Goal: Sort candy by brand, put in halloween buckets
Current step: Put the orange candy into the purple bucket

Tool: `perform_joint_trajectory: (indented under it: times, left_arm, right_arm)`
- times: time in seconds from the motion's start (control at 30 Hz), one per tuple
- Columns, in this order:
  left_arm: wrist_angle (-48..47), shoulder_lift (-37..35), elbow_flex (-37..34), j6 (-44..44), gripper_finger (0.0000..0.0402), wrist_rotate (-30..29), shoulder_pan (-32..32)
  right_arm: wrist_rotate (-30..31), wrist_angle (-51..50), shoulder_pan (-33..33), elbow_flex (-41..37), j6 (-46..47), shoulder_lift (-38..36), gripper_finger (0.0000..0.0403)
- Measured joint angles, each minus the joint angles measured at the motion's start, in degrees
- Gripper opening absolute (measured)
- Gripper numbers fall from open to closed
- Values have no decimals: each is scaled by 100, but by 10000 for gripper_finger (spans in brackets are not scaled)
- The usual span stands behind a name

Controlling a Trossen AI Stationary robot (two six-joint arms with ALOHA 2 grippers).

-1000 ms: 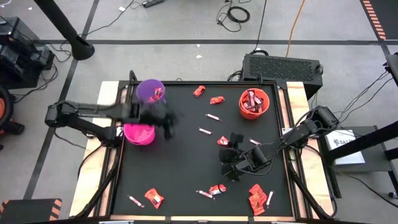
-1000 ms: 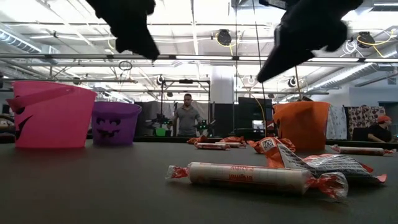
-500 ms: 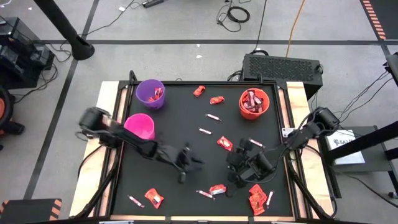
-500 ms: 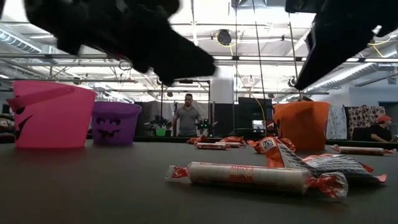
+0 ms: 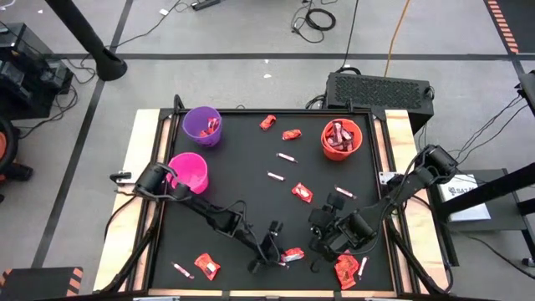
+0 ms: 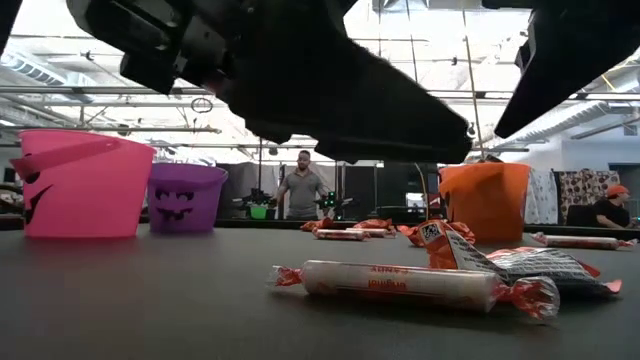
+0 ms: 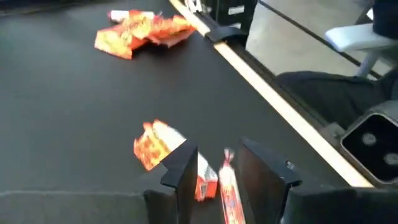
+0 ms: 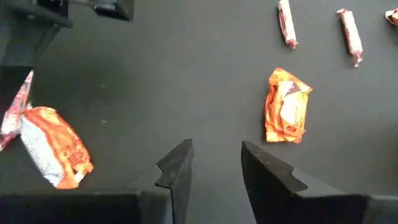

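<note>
Table point(image 5: 251, 201), black-topped, under both arms. Buckets well away from both grippers: purple bucket point(image 5: 202, 125) and pink bucket point(image 5: 187, 172) back along the left arm toward its base, orange bucket point(image 5: 341, 140) far beyond the right gripper, loaded with red bars. Left gripper point(image 5: 266, 251) stretched out low over the near part of the table, fingers point(image 7: 180, 168) parted by a narrow gap, holding nothing. Between those fingers, in the left wrist view, a thin pinkish stick point(image 7: 230, 186) lying on the table, and just beside it, touching one finger's inner side or close to that, an orange-red packet point(image 7: 154, 144). Farther ahead of that gripper, a heap of orange-red packets point(image 7: 140, 30) near the table's edge. Right gripper point(image 5: 333, 236) close to the left one, fingers point(image 8: 177, 171) likewise slightly apart and empty. Ahead of it, one shiny orange packet point(image 8: 287, 107); off to one side, a second packet point(image 8: 53, 146); further out, two thin sticks point(image 8: 287, 23). More candy scattered loose elsewhere on the table.
</note>
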Motion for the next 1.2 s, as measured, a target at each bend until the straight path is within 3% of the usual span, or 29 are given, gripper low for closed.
perform_joint_trajectory:
  times: [0.17,0.43,0.67,1.2]
  left_arm:
    - [-109,11,-10,315,122,-322,-14]
    - [-186,140,-21,613,122,-298,-19]
    - [146,541,-2,716,122,-382,-14]
    - [882,536,5,759,122,-586,-14]
  right_arm:
    - [21,30,86,0,9,0,128]
    - [270,60,86,0,-107,0,128]
    - [311,104,86,0,-241,0,128]
    - [340,146,86,-1,-344,0,128]
